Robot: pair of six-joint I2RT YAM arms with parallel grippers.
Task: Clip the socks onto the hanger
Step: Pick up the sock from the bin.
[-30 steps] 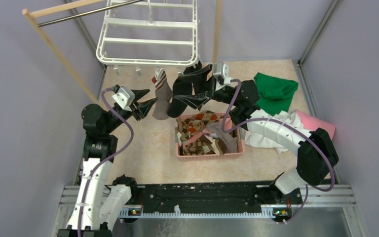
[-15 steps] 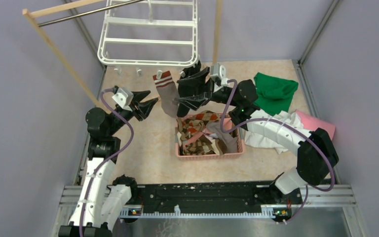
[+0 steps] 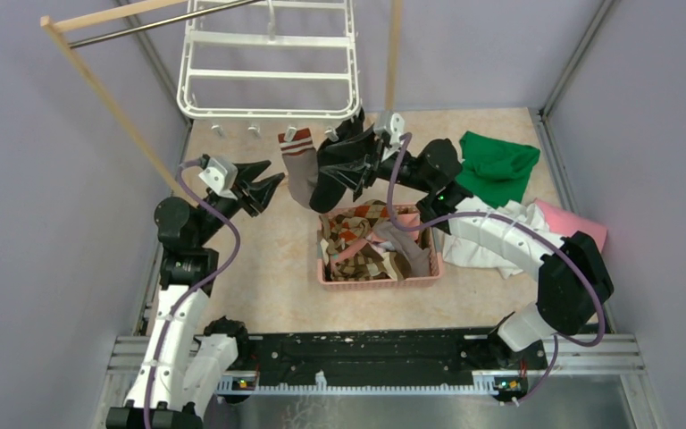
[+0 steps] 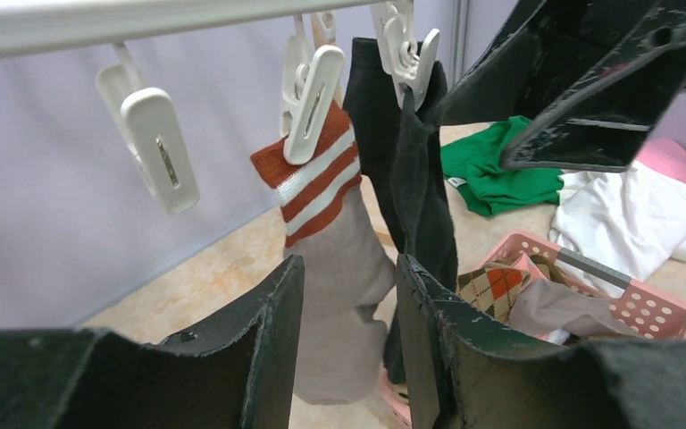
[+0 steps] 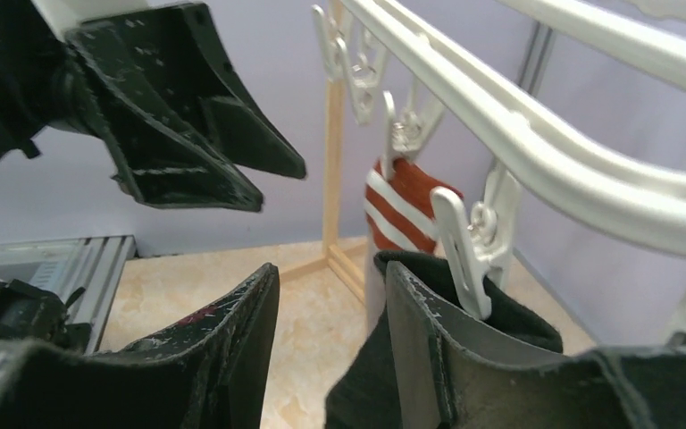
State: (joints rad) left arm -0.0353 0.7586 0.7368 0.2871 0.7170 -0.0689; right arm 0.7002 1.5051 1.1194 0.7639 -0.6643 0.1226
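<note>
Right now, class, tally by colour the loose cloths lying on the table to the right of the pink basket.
Green crumpled fabric cloth: 1
White crumpled fabric cloth: 1
Pink flat fabric cloth: 1
Total: 3

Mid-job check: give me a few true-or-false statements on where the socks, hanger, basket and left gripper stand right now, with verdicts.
1. The striped sock hangs from a clip on the hanger. True.
2. The left gripper is holding a sock. False: its jaws stand apart with nothing between them.
3. The black sock hangs from a clip next to the striped sock. True.
4. The pink basket is empty. False: several socks lie in it.
5. The green cloth lies in the basket. False: it lies on the table, to the right of the basket.
</note>
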